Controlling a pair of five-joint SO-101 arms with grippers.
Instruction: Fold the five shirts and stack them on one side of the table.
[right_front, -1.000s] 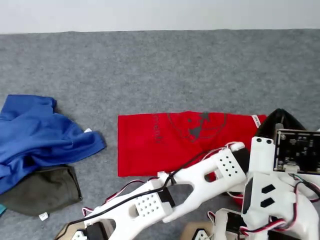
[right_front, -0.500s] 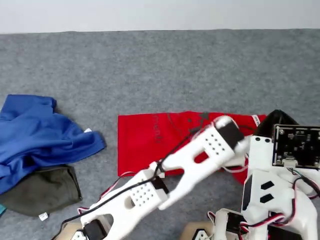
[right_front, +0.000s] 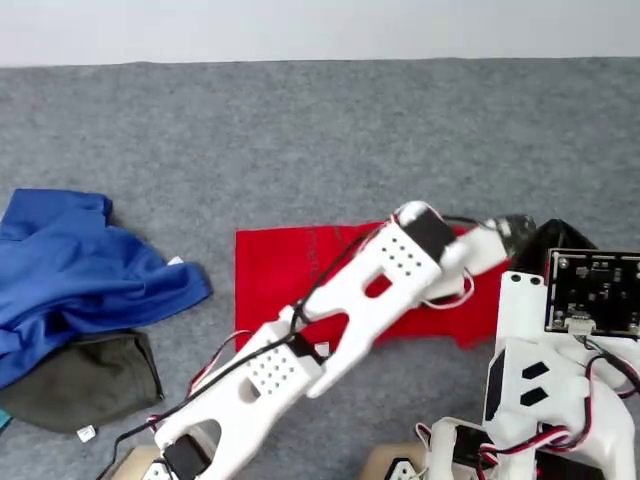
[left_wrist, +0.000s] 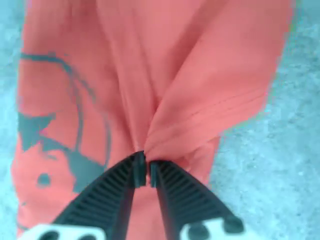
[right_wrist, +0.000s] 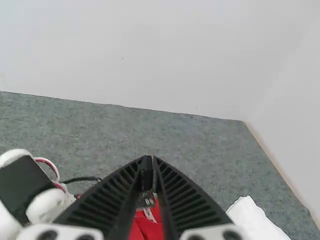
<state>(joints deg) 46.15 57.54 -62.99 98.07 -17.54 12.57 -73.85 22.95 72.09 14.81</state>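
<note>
Centrally on the grey felt table (right_front: 300, 130) lies a red cotton shirt (right_front: 285, 290) with a dark print. The left gripper (left_wrist: 145, 162) is clamped on a raised fold of it, at the end beside the right arm. The right gripper (right_wrist: 148, 165) is closed too, with nothing between its jaws. A crumpled blue shirt (right_front: 80, 265) overlaps a dark olive shirt (right_front: 85, 380) at the table's left edge.
</note>
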